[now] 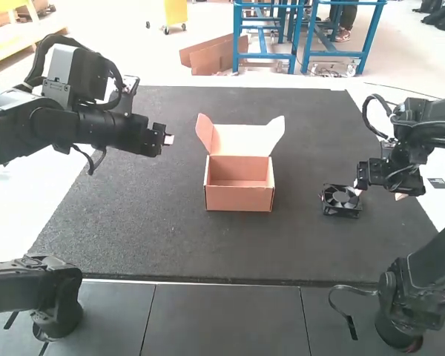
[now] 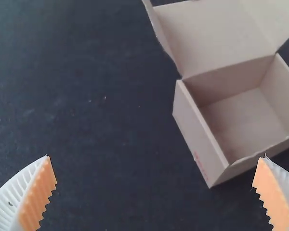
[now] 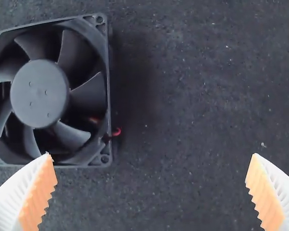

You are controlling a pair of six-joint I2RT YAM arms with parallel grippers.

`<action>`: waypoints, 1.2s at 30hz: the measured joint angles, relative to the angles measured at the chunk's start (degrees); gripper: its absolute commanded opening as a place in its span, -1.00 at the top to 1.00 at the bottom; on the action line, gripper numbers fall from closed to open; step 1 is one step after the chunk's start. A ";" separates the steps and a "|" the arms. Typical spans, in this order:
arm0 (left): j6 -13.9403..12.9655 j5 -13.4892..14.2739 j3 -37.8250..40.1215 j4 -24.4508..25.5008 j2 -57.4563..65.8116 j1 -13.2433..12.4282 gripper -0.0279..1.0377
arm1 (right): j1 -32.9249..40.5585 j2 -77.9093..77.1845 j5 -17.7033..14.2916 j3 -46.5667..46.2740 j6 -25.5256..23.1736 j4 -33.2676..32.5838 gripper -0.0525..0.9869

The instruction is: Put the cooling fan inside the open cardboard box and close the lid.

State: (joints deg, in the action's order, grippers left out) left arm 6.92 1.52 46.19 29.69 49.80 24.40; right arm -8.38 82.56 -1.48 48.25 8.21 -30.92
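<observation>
A small open cardboard box (image 1: 239,181) stands mid-mat, its lid flaps (image 1: 241,136) raised at the back and its inside bare (image 2: 241,124). A black square cooling fan (image 1: 341,200) lies flat on the mat to the box's right; up close its blades and hub (image 3: 39,93) show, with a short red wire at one edge. My right gripper (image 1: 362,178) hovers just above and right of the fan, open, its fingers (image 3: 31,192) wide with only mat between them. My left gripper (image 1: 163,139) hangs open in the air left of the box, fingers (image 2: 33,190) spread.
A dark mat (image 1: 133,215) covers the table, with white table surface (image 1: 7,222) on both sides and dark panels along the front edge. Both arm bases (image 1: 44,297) stand at the near corners.
</observation>
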 measured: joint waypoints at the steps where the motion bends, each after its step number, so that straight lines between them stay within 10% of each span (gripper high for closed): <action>1: 0.00 0.02 0.00 0.00 0.00 -0.02 -0.87 | 0.00 0.68 0.00 -0.02 0.00 0.50 -0.84; 36: -0.42 0.02 0.00 0.00 0.00 -0.02 -0.87 | 0.00 12.63 -1.55 0.55 -1.18 7.63 -0.84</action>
State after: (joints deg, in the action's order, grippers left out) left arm 6.50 1.54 46.19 29.69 49.80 24.38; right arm -8.38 95.20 -3.03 48.80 7.03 -23.29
